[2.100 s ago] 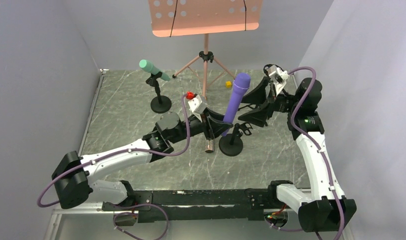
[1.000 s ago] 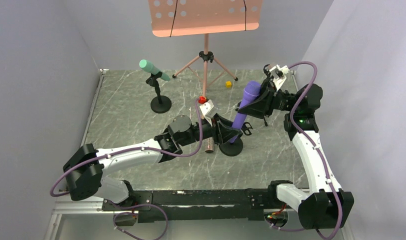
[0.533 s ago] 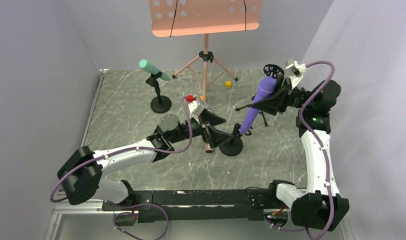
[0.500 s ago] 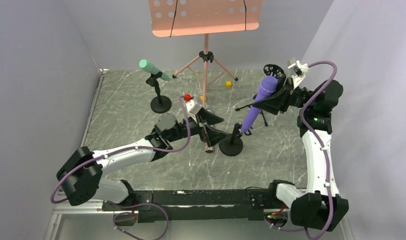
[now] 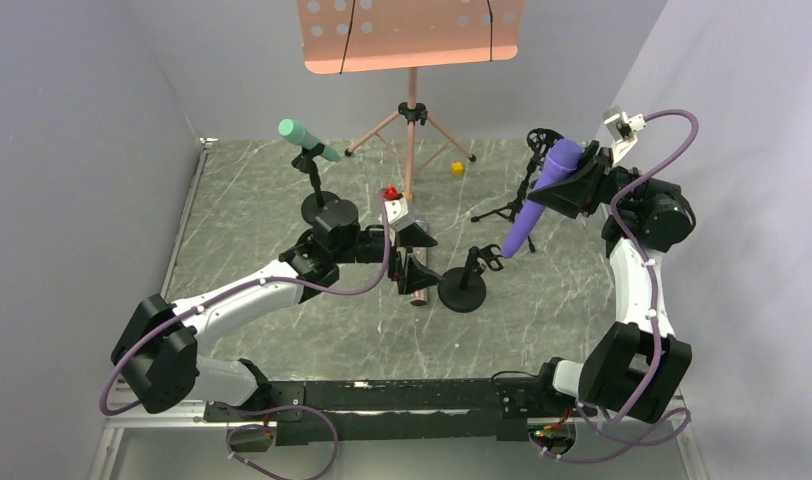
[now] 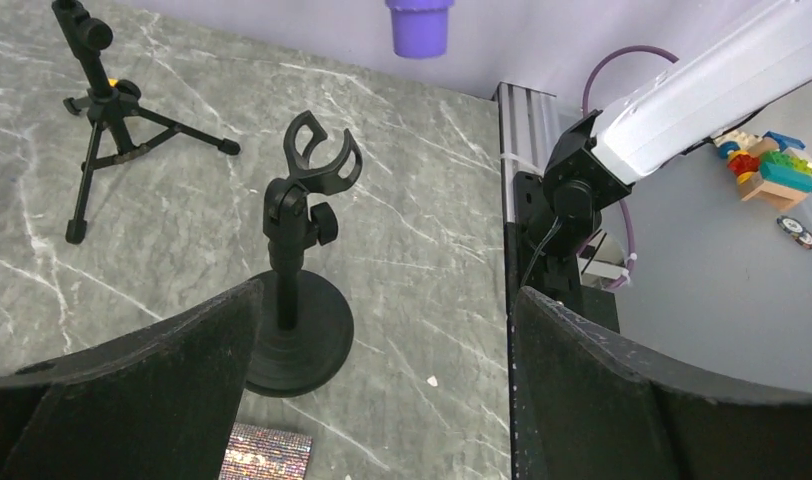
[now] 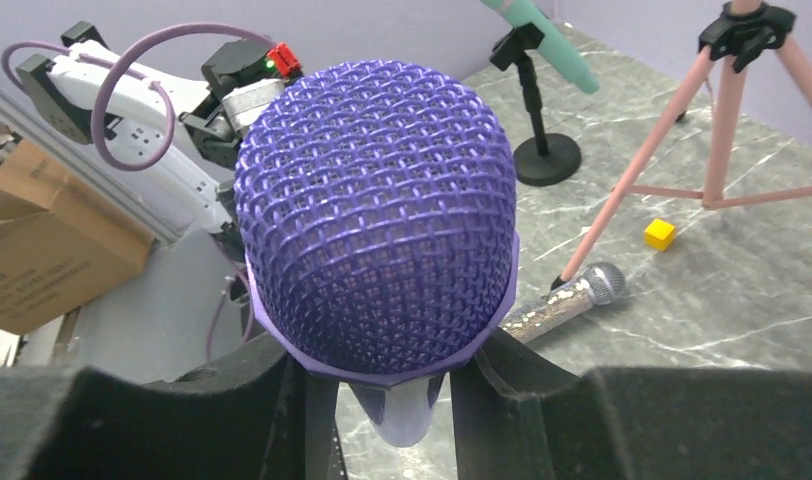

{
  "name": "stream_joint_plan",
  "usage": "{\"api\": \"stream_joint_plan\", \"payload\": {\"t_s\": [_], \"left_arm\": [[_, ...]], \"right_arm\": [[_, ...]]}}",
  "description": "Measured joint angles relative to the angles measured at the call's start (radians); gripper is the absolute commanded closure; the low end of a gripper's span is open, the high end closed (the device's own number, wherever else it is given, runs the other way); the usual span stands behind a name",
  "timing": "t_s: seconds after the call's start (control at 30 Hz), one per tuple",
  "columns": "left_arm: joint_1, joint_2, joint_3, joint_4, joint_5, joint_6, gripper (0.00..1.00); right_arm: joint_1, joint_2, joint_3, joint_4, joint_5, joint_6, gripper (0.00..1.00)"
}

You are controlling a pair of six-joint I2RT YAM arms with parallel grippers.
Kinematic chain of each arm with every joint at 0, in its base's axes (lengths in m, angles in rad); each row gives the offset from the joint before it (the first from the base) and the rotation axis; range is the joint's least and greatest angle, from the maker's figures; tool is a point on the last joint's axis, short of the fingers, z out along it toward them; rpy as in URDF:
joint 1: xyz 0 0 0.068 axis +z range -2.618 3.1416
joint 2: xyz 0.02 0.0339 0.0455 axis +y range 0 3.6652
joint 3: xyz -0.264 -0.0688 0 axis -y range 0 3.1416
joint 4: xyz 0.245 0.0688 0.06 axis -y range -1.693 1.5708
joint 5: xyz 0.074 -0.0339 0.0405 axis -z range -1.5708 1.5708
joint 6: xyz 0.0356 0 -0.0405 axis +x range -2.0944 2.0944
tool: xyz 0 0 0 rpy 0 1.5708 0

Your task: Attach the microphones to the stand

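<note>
One grey marbled worktop [image 5: 242, 230] carries everything, with a pink music stand [image 5: 412, 35] at its 12 o'clock edge. The left arm [image 5: 252, 295] runs low from 7 o'clock toward the centre, its wrist level. The left end effector [image 5: 419, 256] is released, its fingers spread wide with nothing between them. The right arm [image 5: 637, 290] rises along the 3 o'clock side and bends back toward the middle. The right end effector [image 5: 572, 185] is clenched on the purple microphone [image 5: 537, 205] just under its mesh head. That microphone hangs in the air, head toward 1 o'clock and tail toward 7 o'clock. The tail is near but apart from the empty clip [image 6: 322, 160] of the round-base stand [image 5: 464, 285]. The mint-green microphone [image 5: 307, 138] sits tilted in its own stand [image 5: 317, 205] at 10 o'clock. A small black tripod stand [image 5: 517, 205] is at 2 o'clock. The glittery microphone [image 5: 418, 292] lies flat just beside the round base, at its 9 o'clock, below the left fingers. A yellow cube [image 5: 457, 168] rests near the music stand's legs.
</note>
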Motion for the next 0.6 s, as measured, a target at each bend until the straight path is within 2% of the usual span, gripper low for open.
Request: {"api": "stream_joint_plan", "payload": {"t_s": [0.2,0.43,0.6], "left_arm": [[-0.007,0.036,0.095,-0.001,0.009,-0.019,0.01],[-0.104,0.226,0.457,-0.007,-0.024,-0.056,0.01],[-0.178,0.327,0.605,-0.081,-0.095,-0.049,0.02]], "right_arm": [[0.054,-0.014,-0.032,0.085,0.000,0.103,0.96],[0.092,-0.027,-0.072,0.095,0.000,0.137,0.94],[0.097,-0.050,-0.073,0.097,0.000,0.148,0.92]]}}
